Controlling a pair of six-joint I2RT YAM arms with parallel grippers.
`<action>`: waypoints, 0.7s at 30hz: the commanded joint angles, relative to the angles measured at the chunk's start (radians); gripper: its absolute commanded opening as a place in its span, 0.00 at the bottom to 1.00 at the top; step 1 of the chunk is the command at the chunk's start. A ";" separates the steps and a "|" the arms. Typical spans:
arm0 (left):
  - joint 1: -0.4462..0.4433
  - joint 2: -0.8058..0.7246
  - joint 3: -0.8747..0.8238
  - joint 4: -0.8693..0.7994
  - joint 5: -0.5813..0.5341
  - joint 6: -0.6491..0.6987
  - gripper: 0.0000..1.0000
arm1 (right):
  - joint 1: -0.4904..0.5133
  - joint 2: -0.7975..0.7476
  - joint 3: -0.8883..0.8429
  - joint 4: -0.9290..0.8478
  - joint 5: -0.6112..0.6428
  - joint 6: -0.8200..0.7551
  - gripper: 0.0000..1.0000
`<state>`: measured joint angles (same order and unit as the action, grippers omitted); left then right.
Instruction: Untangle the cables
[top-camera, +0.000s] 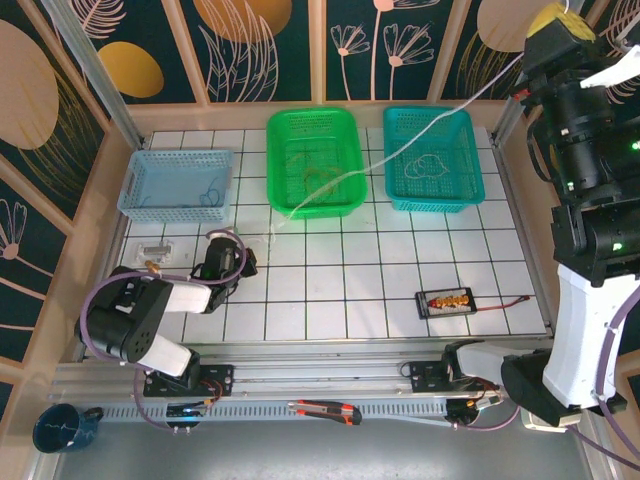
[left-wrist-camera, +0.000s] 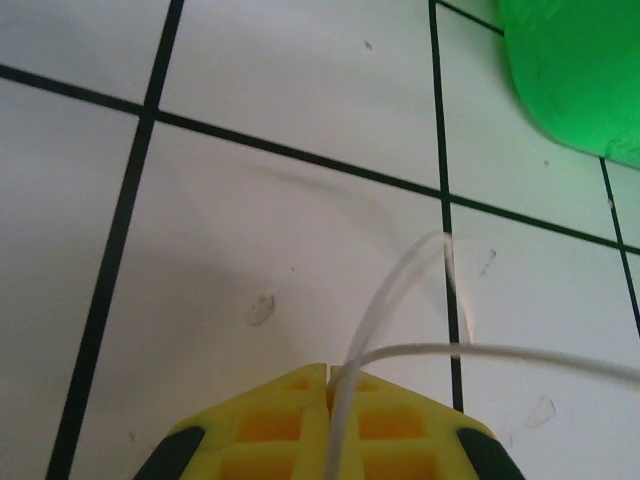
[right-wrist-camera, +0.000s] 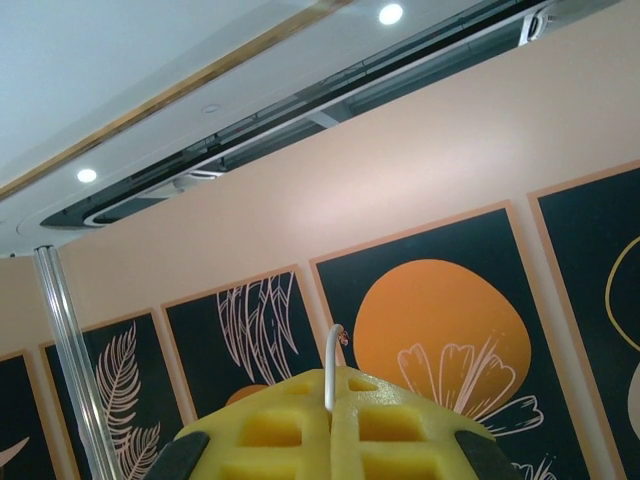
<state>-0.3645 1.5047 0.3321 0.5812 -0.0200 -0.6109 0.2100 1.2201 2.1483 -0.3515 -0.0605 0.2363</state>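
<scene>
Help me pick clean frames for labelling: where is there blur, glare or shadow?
Top view: evenly lit and sharp. Left wrist view: the left tool is close and blurred, the white cable motion-blurred, a soft shadow on the tiles. Right wrist view: the right tool is blurred; ceiling lamps burn out white.

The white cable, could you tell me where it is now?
In the top view, the white cable runs from the left tool, past the front of the green basket, up to the raised right tool.
</scene>
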 joint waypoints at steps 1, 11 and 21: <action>0.005 -0.053 0.025 -0.052 0.026 0.016 0.00 | -0.006 -0.023 -0.077 0.018 -0.086 0.036 0.00; 0.006 -0.222 0.100 -0.203 0.056 0.093 0.00 | 0.000 -0.265 -0.881 0.338 -0.319 0.236 0.00; 0.004 -0.310 0.174 -0.242 0.131 0.079 0.00 | 0.142 -0.404 -1.409 0.512 -0.309 0.230 0.00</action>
<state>-0.3645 1.2293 0.4572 0.3691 0.0662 -0.5419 0.3099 0.8623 0.8024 0.0185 -0.3508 0.4625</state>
